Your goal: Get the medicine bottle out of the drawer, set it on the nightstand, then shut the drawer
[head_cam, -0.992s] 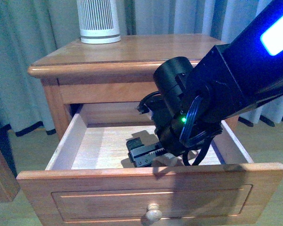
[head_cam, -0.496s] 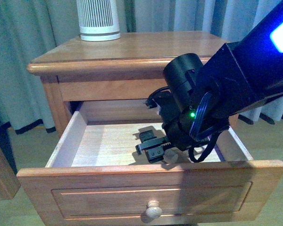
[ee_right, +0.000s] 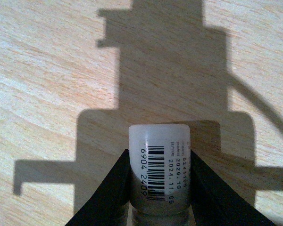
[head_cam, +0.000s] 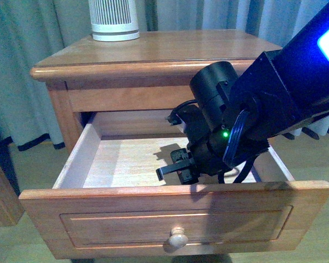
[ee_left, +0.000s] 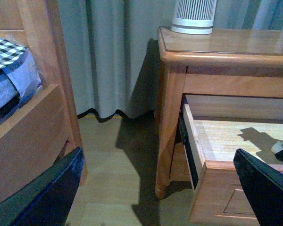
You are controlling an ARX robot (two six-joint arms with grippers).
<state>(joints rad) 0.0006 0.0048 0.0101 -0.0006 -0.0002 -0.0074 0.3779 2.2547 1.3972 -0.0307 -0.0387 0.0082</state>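
Right wrist view shows you the right claw (ee_right: 159,197) clenched on the medicine bottle (ee_right: 158,155), inside the open drawer (head_cam: 126,219), toward its near right. Your left claw (ee_left: 155,193) hangs released, left of the nightstand (ee_left: 217,44).

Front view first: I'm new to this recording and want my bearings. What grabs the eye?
The big black right arm plunges into the open drawer of the nightstand. In the right wrist view its fingers pinch the medicine bottle, barcode facing the camera, against the pale drawer floor. A white ribbed device stands at the top's back left.
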